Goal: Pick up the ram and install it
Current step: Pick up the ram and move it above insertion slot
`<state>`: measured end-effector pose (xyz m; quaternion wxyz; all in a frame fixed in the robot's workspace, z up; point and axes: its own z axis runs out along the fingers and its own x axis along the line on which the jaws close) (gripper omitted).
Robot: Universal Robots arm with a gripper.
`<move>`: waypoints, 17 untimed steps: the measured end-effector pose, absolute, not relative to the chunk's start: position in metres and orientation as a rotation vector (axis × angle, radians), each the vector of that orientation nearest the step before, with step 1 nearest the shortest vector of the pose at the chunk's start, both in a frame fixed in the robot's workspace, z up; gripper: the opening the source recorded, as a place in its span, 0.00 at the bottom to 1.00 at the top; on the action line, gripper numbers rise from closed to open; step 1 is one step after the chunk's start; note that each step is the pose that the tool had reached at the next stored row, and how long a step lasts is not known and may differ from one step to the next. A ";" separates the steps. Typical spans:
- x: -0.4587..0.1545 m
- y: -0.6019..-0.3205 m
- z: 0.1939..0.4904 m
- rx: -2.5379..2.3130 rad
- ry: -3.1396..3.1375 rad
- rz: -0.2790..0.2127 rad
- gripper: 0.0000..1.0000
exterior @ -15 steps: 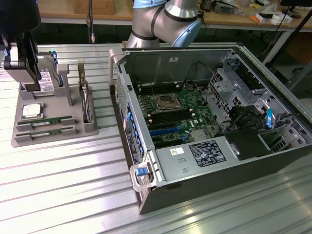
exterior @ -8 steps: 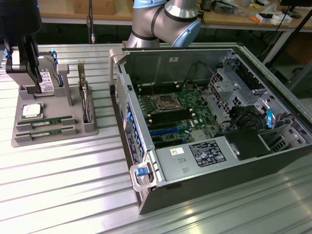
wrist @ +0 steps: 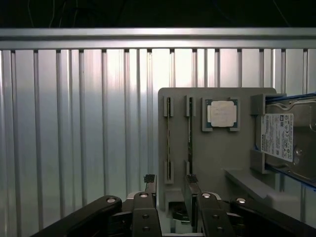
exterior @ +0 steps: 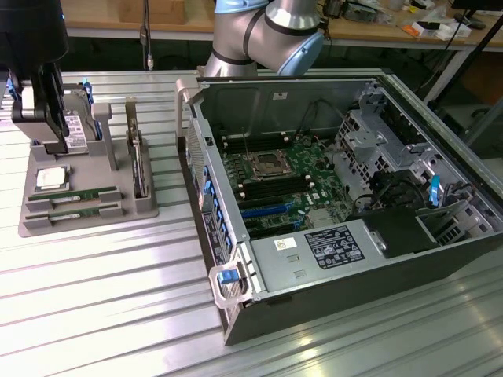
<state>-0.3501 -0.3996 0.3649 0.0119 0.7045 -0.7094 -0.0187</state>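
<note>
A ribbed aluminium desk (exterior: pixel 94 298) gleams under overhead light; behind it stands a cluttered wooden desk (exterior: pixel 369 33).

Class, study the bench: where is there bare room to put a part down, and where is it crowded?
Bare table fills the exterior view's lower left, bordered by the grey holder and the computer case. Only a narrow strip separates them. Crowded: the holder, with ram, chip and drive under the gripper; the case interior is full.

Arm (exterior: pixel 267 35) has its elbow joint high at the back and reaches toward the exterior view's left. Gripper (wrist: pixel 170 181) points straight down. Fingers (wrist: pixel 149 185) are apart with nothing between them.
</note>
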 end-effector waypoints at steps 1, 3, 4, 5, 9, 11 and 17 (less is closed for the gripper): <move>-0.350 -0.400 0.363 2.197 -2.212 -0.058 0.36; -0.350 -0.400 0.361 2.197 -2.212 -0.058 0.36; -0.350 -0.400 0.360 2.197 -2.212 -0.058 0.36; -0.350 -0.400 0.360 2.197 -2.212 -0.058 0.36; -0.350 -0.400 0.356 2.197 -2.211 -0.058 0.36; -0.350 -0.400 0.354 2.197 -2.211 -0.058 0.36; -0.350 -0.400 0.350 2.198 -2.210 -0.058 0.36</move>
